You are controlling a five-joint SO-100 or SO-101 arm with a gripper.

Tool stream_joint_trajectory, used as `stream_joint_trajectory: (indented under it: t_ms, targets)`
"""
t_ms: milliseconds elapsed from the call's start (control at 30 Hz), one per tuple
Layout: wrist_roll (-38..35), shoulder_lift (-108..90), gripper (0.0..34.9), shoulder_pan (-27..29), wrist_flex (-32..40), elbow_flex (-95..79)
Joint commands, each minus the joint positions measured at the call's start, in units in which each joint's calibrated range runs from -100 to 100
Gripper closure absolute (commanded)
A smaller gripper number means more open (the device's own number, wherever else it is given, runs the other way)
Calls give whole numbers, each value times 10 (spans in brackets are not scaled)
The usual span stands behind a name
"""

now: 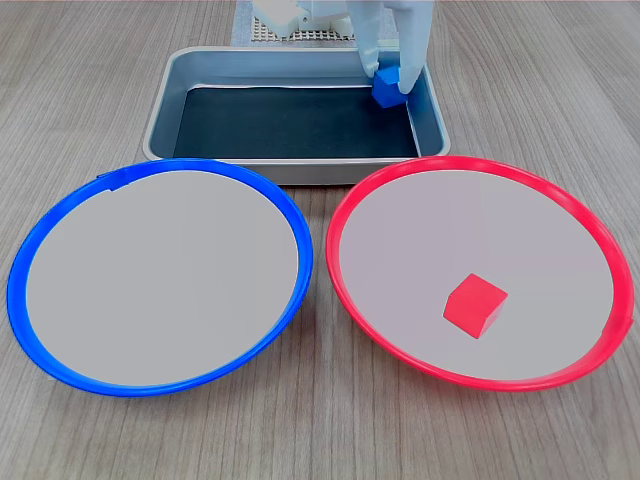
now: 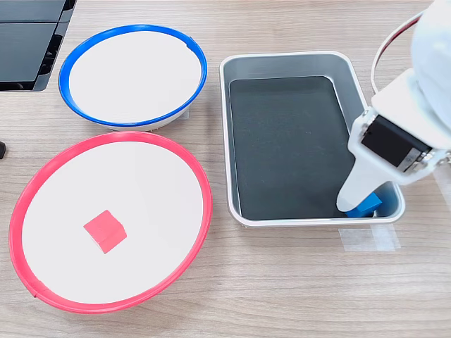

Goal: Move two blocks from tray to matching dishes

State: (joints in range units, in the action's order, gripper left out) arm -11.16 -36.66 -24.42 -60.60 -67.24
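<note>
The wooden worktop (image 1: 320,440) lies nearest the camera, its grain running across the front of both exterior views, and it carries everything else.

The two dishes are the largest things on it. The blue-rimmed dish (image 1: 30,250) sits at the first exterior view's left, and its pale grey centre holds nothing. Just beside it, rims almost touching, the red-rimmed dish (image 1: 590,230) sits at the first exterior view's right. In the second exterior view the red-rimmed one is at lower left and the blue-rimmed one above it.

Behind the dishes in the first exterior view stands the grey metal tray (image 1: 300,165), its near wall close to both rims. Its dark floor is bare except at one corner.

The white arm (image 2: 430,77) reaches down from the second exterior view's right into that corner of the tray, which is the far right corner in the first exterior view. Its fingers (image 1: 392,82) stand on either side of the blue block (image 1: 385,88) and appear to be closed against it, though the second exterior view hides most of the contact behind the lower finger. The blue block is in the tray, hard by the corner walls; whether it rests on the floor or is slightly lifted cannot be told.

The red block (image 1: 475,304) lies on the centre of the red-rimmed dish, toward the near side in the first exterior view, turned corner-on and well clear of the rim.

A strip of clear tape (image 2: 370,239) is stuck to the worktop just outside the tray wall, below the arm in the second exterior view.
</note>
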Motion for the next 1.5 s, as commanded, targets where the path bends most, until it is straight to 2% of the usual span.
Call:
stream_joint_trajectory:
  t_ms: [0,67,100,200,300,400,467,567,633,733,967,1000,1033,1167,1233,1267,1300,1367,1400,1467]
  targets:
    - [-8,5,215,0,8,-4]
    - [-12,5,227,0,10,-8]
    - [-14,5,246,0,13,-12]
    - [-22,5,346,5,15,-12]
    - [-31,7,346,45,-4,31]
    - [-37,10,346,131,3,114]
    - [-32,17,346,192,52,165]
    - [-15,79,346,290,162,240]
    - [-12,150,346,339,195,301]
    - [-9,247,346,379,215,377]
    - [-17,443,297,420,288,519]
    - [-21,458,273,420,296,530]
    - [-28,471,233,419,308,536]
    - [-43,479,140,405,346,529]
    - [-42,451,122,391,360,506]
    - [-40,427,123,382,365,488]
    - [-39,411,133,376,366,476]
    - [-24,331,208,356,374,414]
    - [-19,305,218,350,379,392]
    - [8,181,346,330,414,276]
